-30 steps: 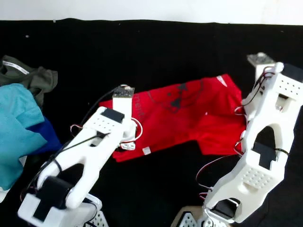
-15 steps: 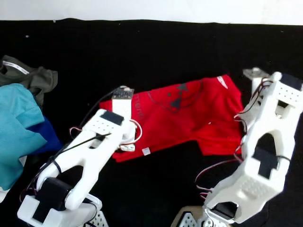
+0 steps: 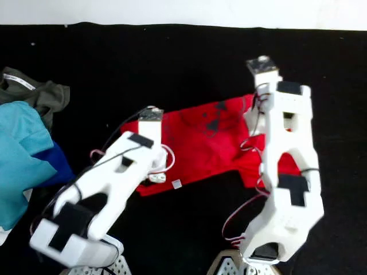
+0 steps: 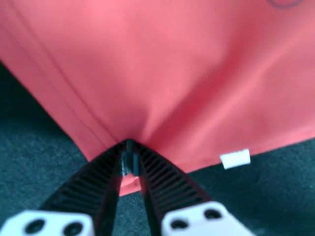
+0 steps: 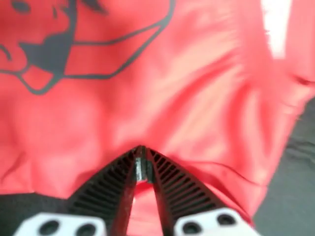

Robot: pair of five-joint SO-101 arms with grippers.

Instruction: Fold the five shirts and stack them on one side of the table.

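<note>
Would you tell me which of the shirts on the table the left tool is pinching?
The red shirt, spread mid-table: the left tool pinches it, and the right tool is empty above it. The teal shirt, olive shirt and blue shirt lie heaped aside.

The left gripper (image 4: pixel 129 158) has its two ribbed fingers (image 4: pixel 88 189) pressed together at the tips, with a pinch of the red shirt (image 4: pixel 197 73) caught between them. The right gripper (image 5: pixel 141 164) is closed above the shirt with nothing in it. From above, the left arm (image 3: pixel 114 177) slants low and forward, while the right arm (image 3: pixel 287 143) stands taller, its wrist bent down.
</note>
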